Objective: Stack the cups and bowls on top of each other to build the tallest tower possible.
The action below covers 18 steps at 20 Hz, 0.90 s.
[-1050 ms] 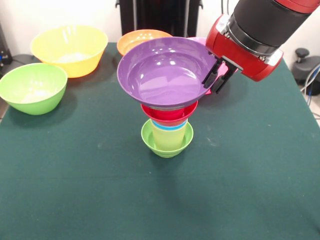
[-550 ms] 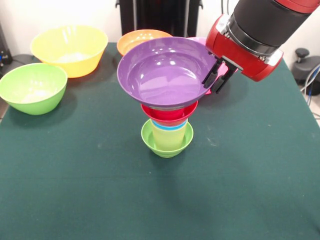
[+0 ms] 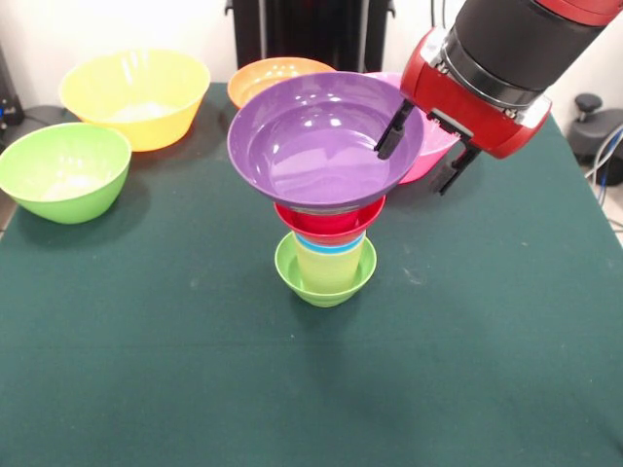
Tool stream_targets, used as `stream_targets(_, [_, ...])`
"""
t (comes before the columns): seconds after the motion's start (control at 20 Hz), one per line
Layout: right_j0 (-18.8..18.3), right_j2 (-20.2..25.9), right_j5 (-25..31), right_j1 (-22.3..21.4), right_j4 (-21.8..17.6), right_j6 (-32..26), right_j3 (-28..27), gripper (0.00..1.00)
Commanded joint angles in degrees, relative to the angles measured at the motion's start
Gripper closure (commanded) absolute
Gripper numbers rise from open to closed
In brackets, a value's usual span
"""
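- My gripper (image 3: 424, 156) is spread open astride the purple bowl (image 3: 311, 146)'s rim.
- That bowl tops the tower (image 3: 326, 253) mid-tabletop (image 3: 146, 370), seemingly level.
- Any sideways snag while I retreat could topple everything.

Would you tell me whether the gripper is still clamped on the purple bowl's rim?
No, the gripper is open, its fingers spread either side of the purple bowl rim.

Tower (image 3: 326, 209) blocks mid-table; front clear (bowls (image 3: 97, 126) far-left).
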Motion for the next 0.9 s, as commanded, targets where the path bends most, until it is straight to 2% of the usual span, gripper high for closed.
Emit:
stream_targets(0.05, [0.6, 4.6, -2.8, 0.3, -1.5, 5.4, 5.0, 0.00])
stream_targets(0.55, [0.8, 4.3, -2.9, 0.2, -1.6, 5.4, 4.9, 0.00])
stream_targets(0.9, [0.0, 3.1, 4.8, -0.9, -1.7, 2.9, -0.2, 0.00])
